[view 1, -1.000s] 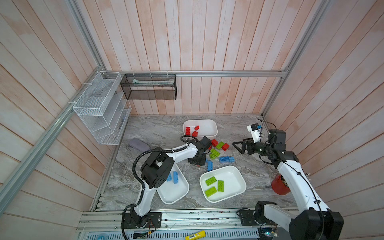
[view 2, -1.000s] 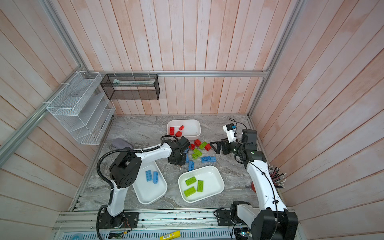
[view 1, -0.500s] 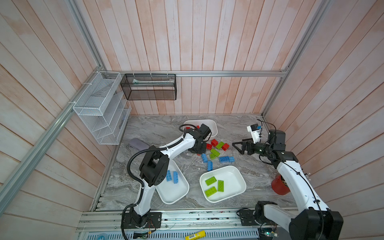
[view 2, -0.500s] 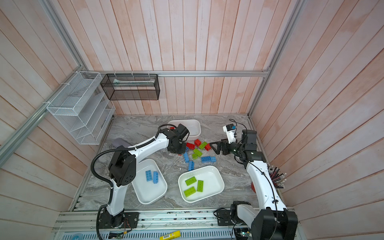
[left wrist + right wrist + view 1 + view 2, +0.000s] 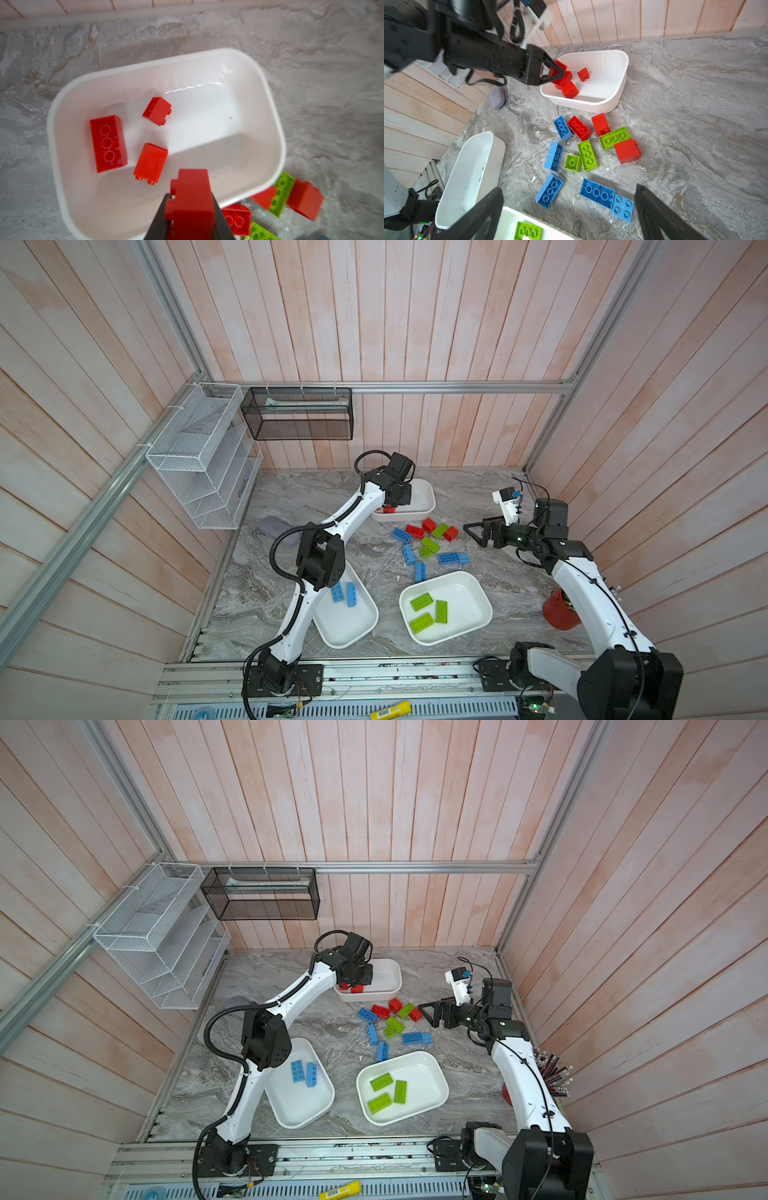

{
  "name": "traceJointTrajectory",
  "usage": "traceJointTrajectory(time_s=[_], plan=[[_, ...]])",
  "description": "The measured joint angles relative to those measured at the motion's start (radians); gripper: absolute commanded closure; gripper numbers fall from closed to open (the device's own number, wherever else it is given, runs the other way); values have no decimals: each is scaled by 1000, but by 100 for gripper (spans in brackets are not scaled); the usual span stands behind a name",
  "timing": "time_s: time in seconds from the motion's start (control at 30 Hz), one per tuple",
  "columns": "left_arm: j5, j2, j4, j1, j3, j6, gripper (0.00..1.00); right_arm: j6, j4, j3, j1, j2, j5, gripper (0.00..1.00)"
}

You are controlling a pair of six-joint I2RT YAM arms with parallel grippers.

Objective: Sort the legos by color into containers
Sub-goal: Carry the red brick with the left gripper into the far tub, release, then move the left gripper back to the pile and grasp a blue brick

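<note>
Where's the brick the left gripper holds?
The red brick is in the left gripper, over the left end of the tub by the back wall in both top views.

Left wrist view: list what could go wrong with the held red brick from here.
1. The left tool holds the red brick near the rim of the white tub; released here, it might clip the edge and tumble out.
2. It could bounce off the red bricks already inside.
3. The right tool hangs open by the loose pile; the arms might clash there next.

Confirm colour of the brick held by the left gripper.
Red. Best seen in the left wrist view: left gripper shut on the brick over the white tub.
</note>
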Motion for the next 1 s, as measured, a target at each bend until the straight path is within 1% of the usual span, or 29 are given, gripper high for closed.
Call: traceJointTrajectory(time_s=[0.1, 0.23, 0.4, 0.47, 0.53, 0.67, 0.8, 0.9, 1.0], plan=[[10, 26, 39, 12, -38, 18, 79, 0, 0, 5, -1, 10, 0, 2], [37, 29, 92, 19, -43, 34, 73, 0, 0, 12, -1, 27, 0, 2], [87, 31, 132, 18, -43, 60, 54, 0, 0, 16, -1, 32, 0, 2], [106, 31, 133, 18, -42, 68, 42, 0, 0, 18, -1, 33, 0, 2], [118, 31, 130, 18, -40, 77, 36, 0, 0, 18, -1, 34, 0, 2], [138, -1, 103, 17, -46, 83, 34, 0, 0, 18, -1, 34, 0, 2], [143, -137, 72, 4, -150, 54, 34, 0, 1, 18, -1, 34, -1, 2], [126, -265, 24, -19, -225, -34, 34, 0, 3, 18, -1, 34, -1, 2], [100, -363, -22, -46, -287, -165, 34, 0, 8, 18, -1, 34, -1, 2]])
